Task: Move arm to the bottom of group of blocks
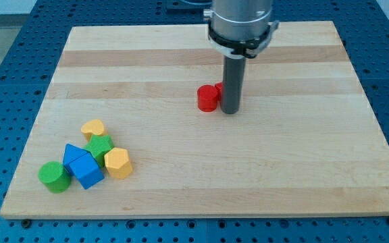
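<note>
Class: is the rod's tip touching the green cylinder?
No: my tip stands beside the red block, far from the green cylinder.

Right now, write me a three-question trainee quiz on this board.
1. True or false: my tip is touching the yellow hexagonal block.
2. Which block sits farthest toward the view's left in the group? A) green cylinder B) blue cube C) yellow heart-shaped block
3. Fill in: the block right beside my tip is coloured ____.

Key
1. False: the tip stands next to the red block, far from the group at the view's bottom left.
2. A
3. red
</note>
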